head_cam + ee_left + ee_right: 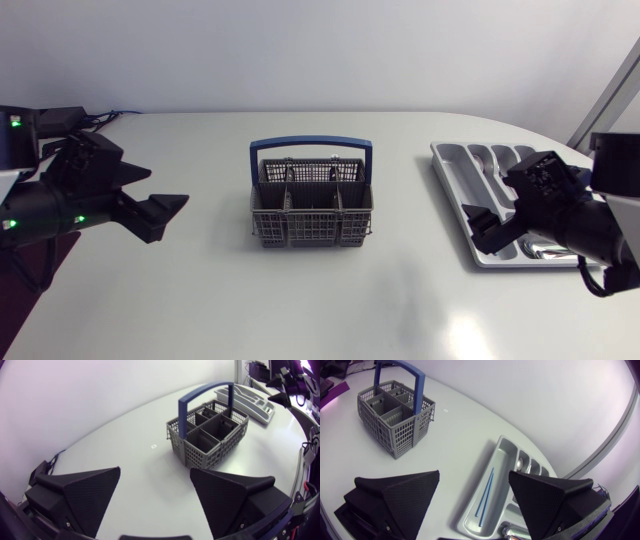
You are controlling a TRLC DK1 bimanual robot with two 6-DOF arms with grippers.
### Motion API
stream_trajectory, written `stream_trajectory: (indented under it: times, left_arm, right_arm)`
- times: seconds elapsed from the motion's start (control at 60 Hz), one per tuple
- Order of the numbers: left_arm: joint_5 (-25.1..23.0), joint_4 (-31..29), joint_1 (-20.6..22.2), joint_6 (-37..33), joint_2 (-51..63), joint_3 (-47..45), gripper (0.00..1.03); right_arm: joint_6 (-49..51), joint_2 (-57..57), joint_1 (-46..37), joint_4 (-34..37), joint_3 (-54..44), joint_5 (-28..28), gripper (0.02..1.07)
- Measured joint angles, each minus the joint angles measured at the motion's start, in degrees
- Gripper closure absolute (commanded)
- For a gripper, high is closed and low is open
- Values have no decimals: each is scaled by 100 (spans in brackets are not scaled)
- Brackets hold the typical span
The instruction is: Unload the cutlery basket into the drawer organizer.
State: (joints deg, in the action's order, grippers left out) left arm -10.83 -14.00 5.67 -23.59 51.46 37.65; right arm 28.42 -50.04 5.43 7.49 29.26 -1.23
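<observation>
- Grey mesh cutlery basket (312, 208) with a blue arched handle (312, 143) stands upright at the middle of the white table (330, 300), well apart from both arms.
- The pale grey drawer organizer (446, 166) lies to the basket's right, towards the table's right edge, with its compartments running near to far.
- Spoon bowls (520, 463) show in the organizer's short compartments, and two thin blue sticks (485, 492) lie along its long one.
- The left gripper (165, 188) hangs above the table to the left of the basket, its fingers spread wide with nothing between them; in its wrist view the basket (210, 435) sits well ahead.
- The right gripper (472, 228) hovers over the near part of the organizer (504, 441), its fingers likewise apart and holding nothing.
</observation>
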Motion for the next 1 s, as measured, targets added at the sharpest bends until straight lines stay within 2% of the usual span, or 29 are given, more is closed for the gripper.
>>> stream_trajectory:
  times: [0.133, 0.3, 0.417, 0.583, 1.0]
  left_arm:
    - [334, 251, 122, 404, -568, -289, 4]
    - [382, 354, 238, 459, -922, -581, 4]
    - [387, 671, 236, 691, -1410, -909, 4]
    - [409, 855, 162, 951, -2111, -1270, 4]
    - [699, 1019, -177, 1582, -3458, -2337, 6]
  right_arm:
    - [-153, 739, -55, -44, -280, 24, 7]
    - [-179, 1241, -116, -48, -496, 44, 7]
    - [-302, 1589, -140, -44, -754, 72, 7]
    - [-476, 2092, -144, -46, -1049, 354, 7]
    - [-1469, 3480, -317, -337, -1888, 289, 7]
